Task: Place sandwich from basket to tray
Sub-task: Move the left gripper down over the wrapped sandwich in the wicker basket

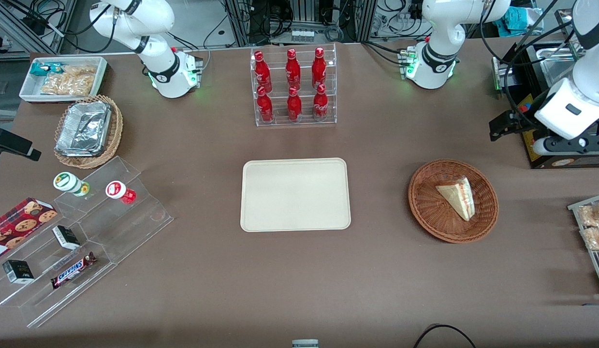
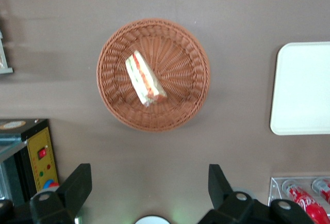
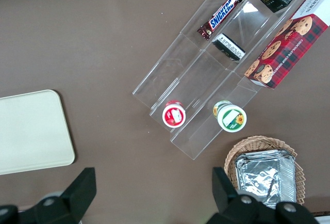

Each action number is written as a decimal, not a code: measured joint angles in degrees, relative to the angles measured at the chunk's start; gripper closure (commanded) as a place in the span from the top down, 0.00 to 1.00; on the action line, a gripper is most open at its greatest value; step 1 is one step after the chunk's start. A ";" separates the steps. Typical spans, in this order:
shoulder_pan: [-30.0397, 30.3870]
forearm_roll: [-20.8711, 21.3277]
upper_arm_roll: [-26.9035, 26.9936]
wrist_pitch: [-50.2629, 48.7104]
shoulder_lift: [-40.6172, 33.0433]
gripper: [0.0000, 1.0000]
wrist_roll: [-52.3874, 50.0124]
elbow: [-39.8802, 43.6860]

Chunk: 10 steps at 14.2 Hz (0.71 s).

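Sandwich (image 1: 458, 196): a triangular wedge of pale tan bread in clear wrap, lying inside the basket (image 1: 427, 212), its red and green filling edge plain to me in the left wrist view (image 2: 145, 78). I see the basket (image 2: 188, 100) as a round, shallow bowl of reddish-brown woven wicker, resting on the matte brown table (image 1: 299, 285) toward the working arm's end.

Beside the basket, toward the table's middle and well apart from it, lies the tray (image 1: 295, 194): flat, cream-beige, rectangular with rounded corners and a low rim, its surface bare. The left wrist view cuts off part of the tray (image 2: 304, 90).

At the edge of the front view nearest the working arm, a rack of bagged pastries (image 1: 594, 232) is cut off, so I can make out only part of it.

Farther from the front camera than the tray stands a clear acrylic rack of red bottles (image 1: 293, 87), six in two tiers.

Gripper (image 2: 149, 188): I read it as raised well above the table, farther from the front camera than the basket, touching nothing. Its two dark fingers (image 2: 77, 185) stand wide apart with only table between them. In the front view the gripper (image 1: 504, 126) is a dark shape against a black box (image 1: 560, 140), but I can make out its fingers there.
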 measured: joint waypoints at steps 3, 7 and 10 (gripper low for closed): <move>0.01 1.31 0.11 0.36 0.94 1.00 0.05 0.01; 0.03 2.34 0.24 0.16 2.34 1.00 0.05 -2.24; 0.06 2.43 0.39 5.47 4.80 1.00 0.05 -7.54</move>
